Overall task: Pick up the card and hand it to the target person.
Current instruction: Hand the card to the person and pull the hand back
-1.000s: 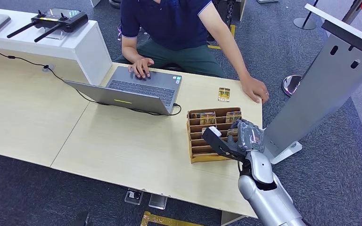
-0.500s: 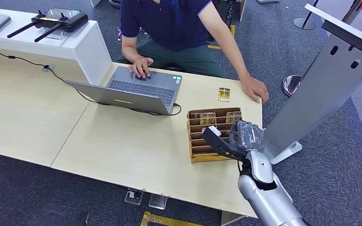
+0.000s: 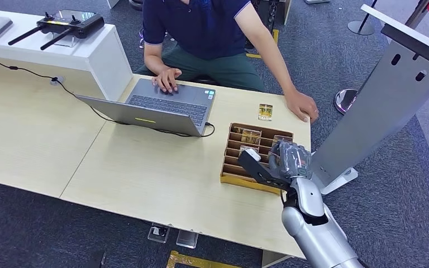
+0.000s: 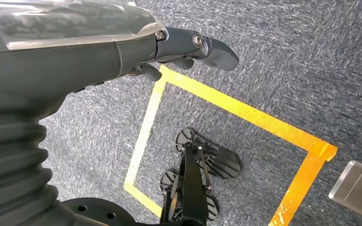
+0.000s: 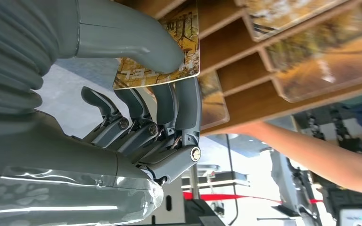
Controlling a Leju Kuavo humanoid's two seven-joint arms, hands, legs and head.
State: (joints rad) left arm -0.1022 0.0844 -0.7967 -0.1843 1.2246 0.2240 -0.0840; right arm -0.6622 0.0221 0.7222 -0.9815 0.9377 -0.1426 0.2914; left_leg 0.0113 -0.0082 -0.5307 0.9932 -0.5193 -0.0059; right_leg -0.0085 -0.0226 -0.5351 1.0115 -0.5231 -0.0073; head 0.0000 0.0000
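At the lower right of the head view, the right hand (image 3: pixel 288 162) sits over the wooden card rack (image 3: pixel 229 174) on the desk (image 3: pixel 145 173). Its wrist view shows the thumb (image 5: pixel 136 42) pressing a card (image 5: pixel 169 56) against the fingers (image 5: pixel 184 103), so this hand has hold of the card by one edge, with the rest of it seemingly sitting in a rack slot. Other cards lean in neighbouring slots, and a loose card (image 3: pixel 265 111) lies flat on the desk just beside the person's hand (image 3: pixel 303 106), higher in the frame.

The card looks thin, light and fairly stiff, with a glossy printed face that is likely slippery. A pinch across the flat faces near an edge suits it; squeezing too hard might bend it, too lightly and it may slide out. Drawing it out along the slot should avoid dragging the rack.

The left hand (image 4: pixel 188 49) hangs above the carpet (image 4: pixel 287 56), fingers loosely apart, holding nothing.
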